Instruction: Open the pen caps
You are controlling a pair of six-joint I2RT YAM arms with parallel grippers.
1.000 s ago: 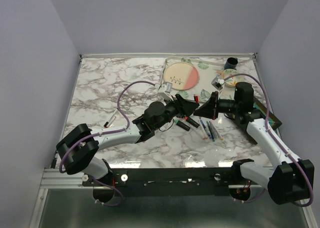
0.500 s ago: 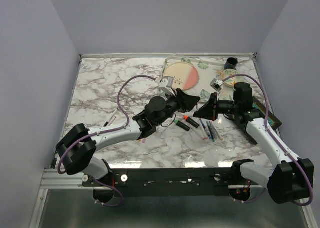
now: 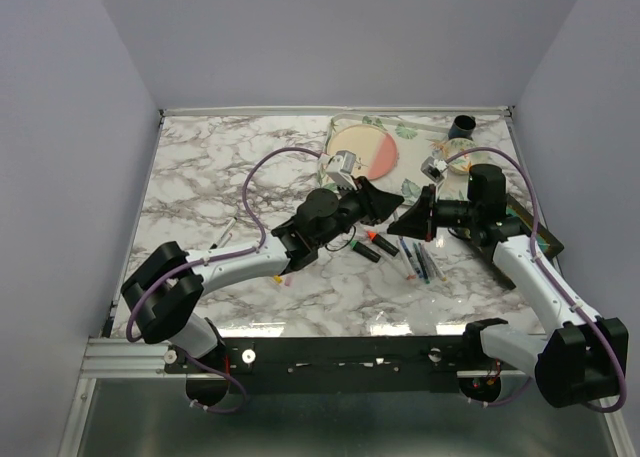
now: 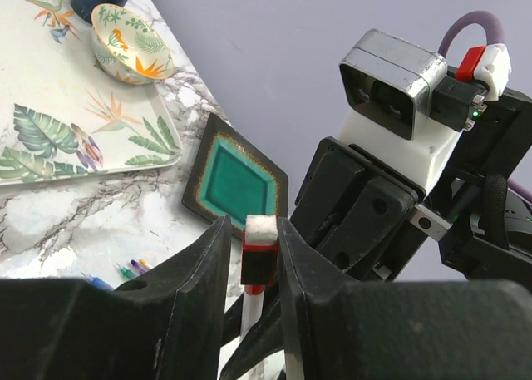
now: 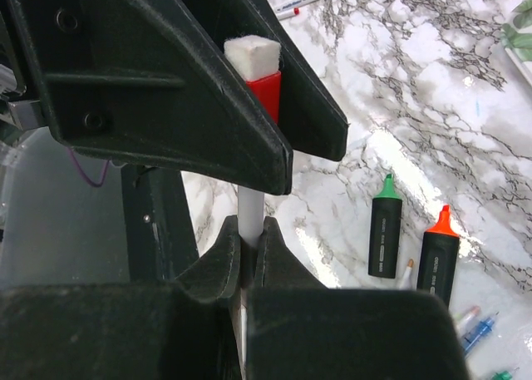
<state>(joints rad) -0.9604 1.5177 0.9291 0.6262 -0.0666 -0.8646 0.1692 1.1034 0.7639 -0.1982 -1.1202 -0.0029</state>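
The left jaws pinch the red cap (image 5: 264,93). The right jaws pinch the pen (image 5: 249,215), up over the worktop (image 3: 200,177) near its middle, ready to pull apart.

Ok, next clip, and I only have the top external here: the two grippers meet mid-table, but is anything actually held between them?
Observer: Yes. The left wrist view shows the left gripper shut on a red cap with a white end.
Operator: And the right one?
Observer: In the right wrist view, the right gripper clamps the white barrel just below that cap.
Operator: Cap off yet?
Observer: It looks on: in the left wrist view the barrel runs straight up into the cap.
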